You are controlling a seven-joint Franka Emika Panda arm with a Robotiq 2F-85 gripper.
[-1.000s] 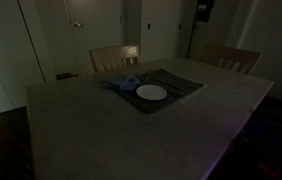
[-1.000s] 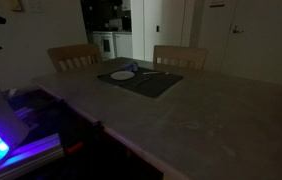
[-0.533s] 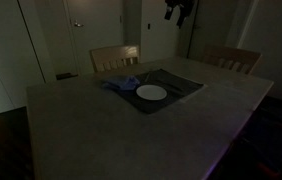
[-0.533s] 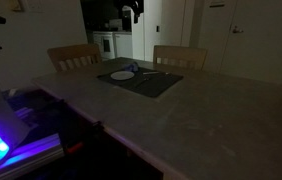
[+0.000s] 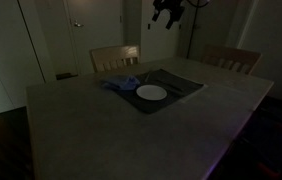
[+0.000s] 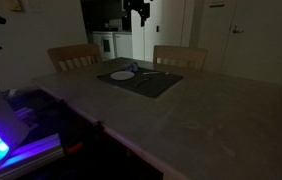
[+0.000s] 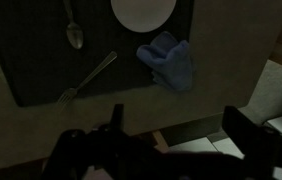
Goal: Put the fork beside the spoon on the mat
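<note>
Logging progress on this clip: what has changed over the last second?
The gripper swung leftward across the top of an exterior view, high above the table, ending over the mat; it is open and has grasped nothing. The fork, spoon, plate and blue cloth lie on the mat as before.

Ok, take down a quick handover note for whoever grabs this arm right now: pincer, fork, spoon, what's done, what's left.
Pincer: open and empty, high above the table, near the mat's edge.
Fork: lying diagonally on the dark mat, apart from the spoon and not lined up with it.
Also on the mat: white plate and blue cloth.
Done: nothing yet; the fork is not grasped.
Left: come down, grasp the fork, lay it alongside the spoon on the mat, release.
</note>
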